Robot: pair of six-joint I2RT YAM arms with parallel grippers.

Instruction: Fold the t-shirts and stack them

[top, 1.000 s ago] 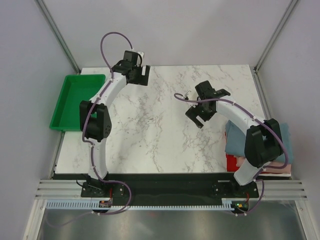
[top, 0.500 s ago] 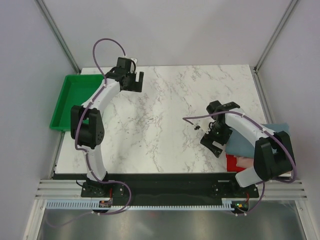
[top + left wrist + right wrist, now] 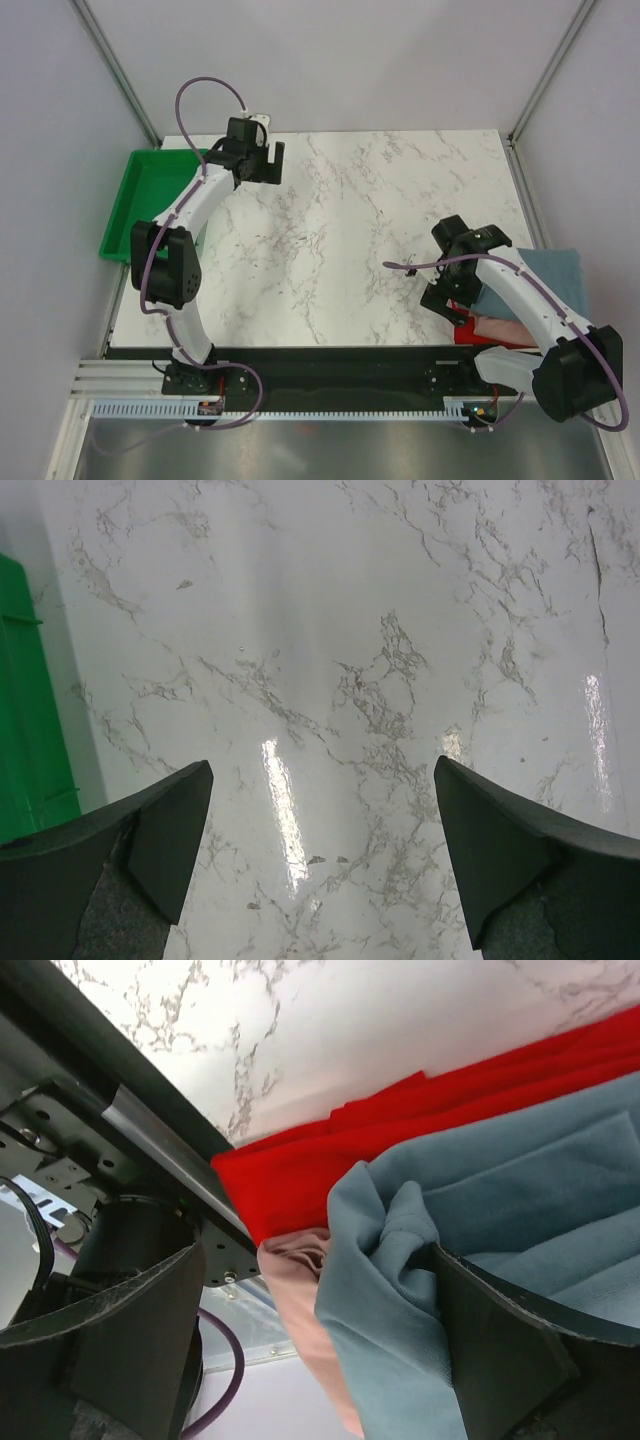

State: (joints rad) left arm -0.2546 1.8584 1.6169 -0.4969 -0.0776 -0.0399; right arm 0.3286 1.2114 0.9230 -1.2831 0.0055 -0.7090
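The t-shirts lie piled at the table's near right edge: the slate blue-grey shirt point(image 3: 555, 272) on top, the dusty pink shirt point(image 3: 503, 329) and the bright red shirt point(image 3: 463, 329) under it. My right gripper point(image 3: 447, 302) is open at the pile's left edge. In the right wrist view its jaws point(image 3: 320, 1360) stand wide apart. A bunched fold of the blue-grey shirt point(image 3: 480, 1210) lies between them against the right finger, with the pink shirt point(image 3: 300, 1300) hanging below and the red shirt point(image 3: 320, 1160) behind. My left gripper point(image 3: 265, 165) is open and empty over bare marble point(image 3: 320, 850).
A green plastic tray point(image 3: 150, 200) stands on the table's left edge; its rim shows in the left wrist view point(image 3: 25, 710). The dark front rail and a purple cable point(image 3: 215, 1380) lie just below the pile. The enclosure posts stand at the back corners.
My right arm has swung from mid-table down to the near right, onto the shirt pile's edge. My left arm has drawn slightly left at the back.
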